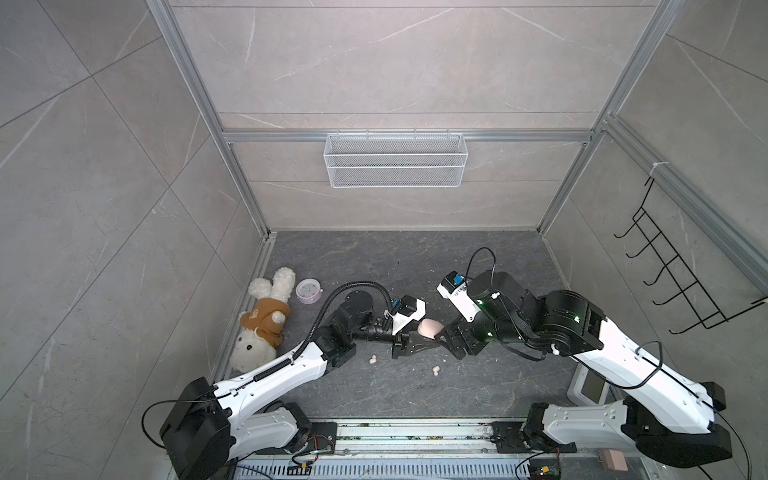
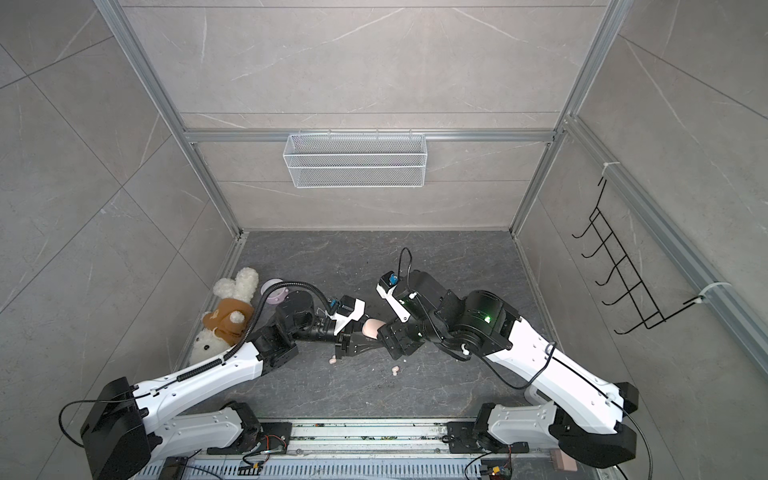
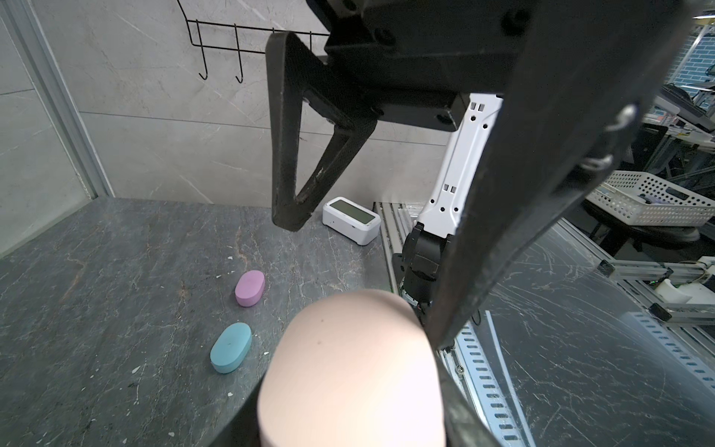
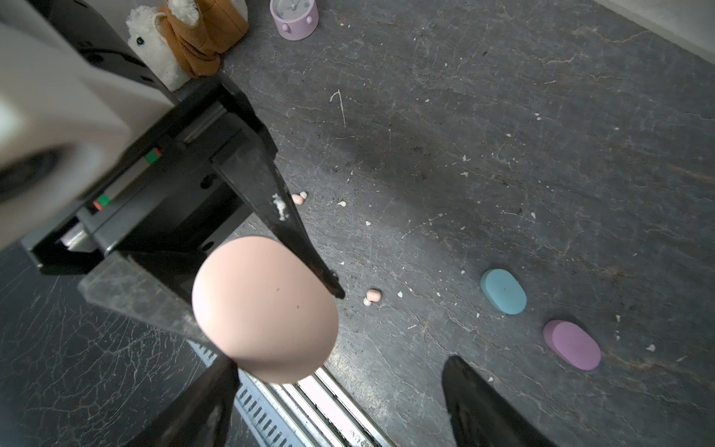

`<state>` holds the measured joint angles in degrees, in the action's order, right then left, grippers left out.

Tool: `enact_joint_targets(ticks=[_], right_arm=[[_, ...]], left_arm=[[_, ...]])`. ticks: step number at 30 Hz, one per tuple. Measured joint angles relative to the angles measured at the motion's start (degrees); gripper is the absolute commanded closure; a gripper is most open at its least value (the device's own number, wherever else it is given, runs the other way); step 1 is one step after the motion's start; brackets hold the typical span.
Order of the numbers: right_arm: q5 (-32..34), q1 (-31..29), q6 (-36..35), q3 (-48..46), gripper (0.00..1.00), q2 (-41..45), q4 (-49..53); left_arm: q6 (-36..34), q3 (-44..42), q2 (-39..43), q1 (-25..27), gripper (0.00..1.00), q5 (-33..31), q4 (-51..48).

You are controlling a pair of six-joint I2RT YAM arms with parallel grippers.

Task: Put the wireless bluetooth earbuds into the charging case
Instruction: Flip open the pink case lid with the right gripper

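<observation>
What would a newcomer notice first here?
The peach-pink oval charging case, held off the dark table in the shut left gripper, open right gripper beside it. Two tiny peach-pink earbuds lie loose nearby; a blue oval case and a lilac oval case sit toward the robot's right.
</observation>
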<state>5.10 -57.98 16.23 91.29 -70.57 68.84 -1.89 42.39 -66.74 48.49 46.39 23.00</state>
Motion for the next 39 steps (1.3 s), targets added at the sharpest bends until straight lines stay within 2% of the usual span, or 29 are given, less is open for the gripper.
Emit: enact_joint_targets(ticks=[13,21,26,31,39], right_arm=[[9.33,0.02,2.4,5.18,0.14,-1.01,1.95],[1.55,-0.22,1.92,3.3,0.15,1.99,-0.59],[-1.79,-2.43,1.51,1.92,0.14,2.73,-1.38],[-1.53,-3.74,0.79,0.74,0.13,0.26,-1.4],[3.8,-3.85,0.76,0.46,0.11,-1.11,-1.27]], left_arm=[[0.0,0.0,0.31,0.11,0.75,1.11,-0.66],[-0.02,0.0,0.81,0.11,0.75,1.79,-0.68],[-0.02,0.0,0.83,0.11,0.76,1.79,-0.72],[-0.02,0.0,0.83,0.11,0.76,1.77,-0.74],[-0.02,0.0,1.05,0.09,0.76,1.62,-1.36]])
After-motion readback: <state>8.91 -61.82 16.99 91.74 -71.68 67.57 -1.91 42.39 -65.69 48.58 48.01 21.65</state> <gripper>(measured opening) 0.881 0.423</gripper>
